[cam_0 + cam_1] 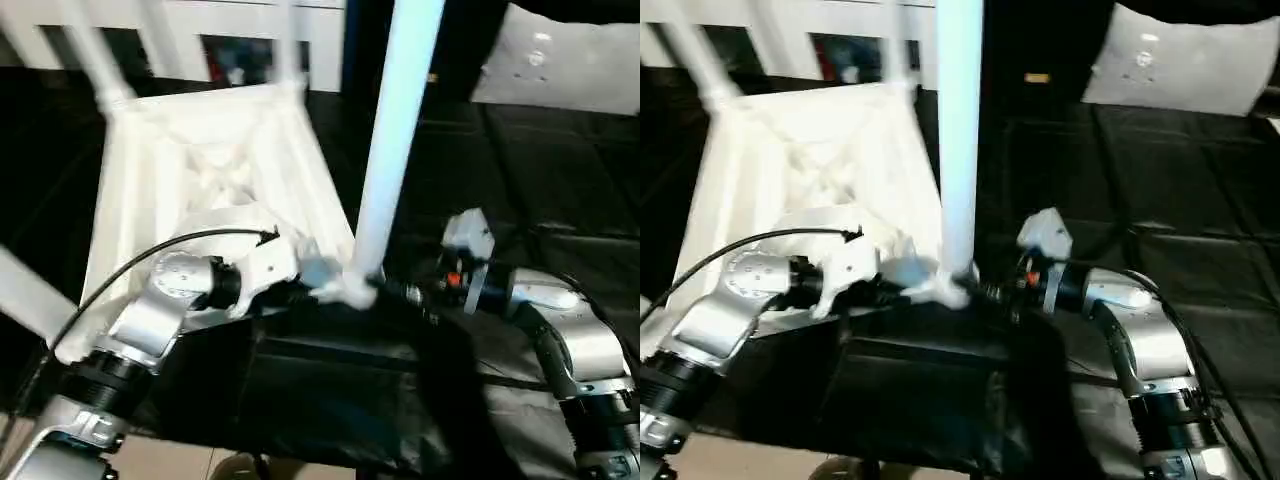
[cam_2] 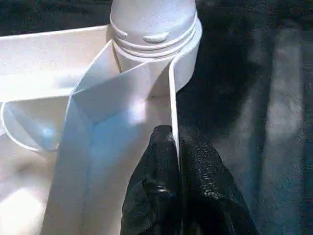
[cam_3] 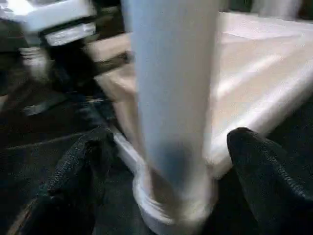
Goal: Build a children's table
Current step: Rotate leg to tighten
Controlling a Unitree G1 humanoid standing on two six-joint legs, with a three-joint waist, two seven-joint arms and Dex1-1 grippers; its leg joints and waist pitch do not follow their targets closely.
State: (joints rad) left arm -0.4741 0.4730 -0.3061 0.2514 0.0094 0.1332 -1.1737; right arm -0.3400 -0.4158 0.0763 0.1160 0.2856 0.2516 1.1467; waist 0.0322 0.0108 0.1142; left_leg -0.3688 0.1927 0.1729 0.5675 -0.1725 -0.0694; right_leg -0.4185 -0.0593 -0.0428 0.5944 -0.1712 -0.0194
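The white tabletop (image 1: 210, 170) lies upside down, ribbed underside up, on a black cloth. A long white leg (image 1: 395, 150) stands upright in the corner socket (image 2: 154, 36) nearest me. Two more legs (image 1: 95, 60) rise from the far corners, and another leg (image 1: 30, 290) shows at the left. My left gripper (image 2: 173, 142) is shut on the thin rim wall of the tabletop just beside that near socket. My right gripper (image 3: 171, 161) is open at the base of the near leg, one black finger (image 3: 73, 186) on each side with a gap to the leg.
A white cabinet with glass doors (image 1: 240, 40) stands behind the tabletop. A flat grey sheet lies at the back right. Black cloth (image 1: 540, 180) covers the surface to the right. The surface's front edge and pale floor (image 1: 180, 460) show at the bottom.
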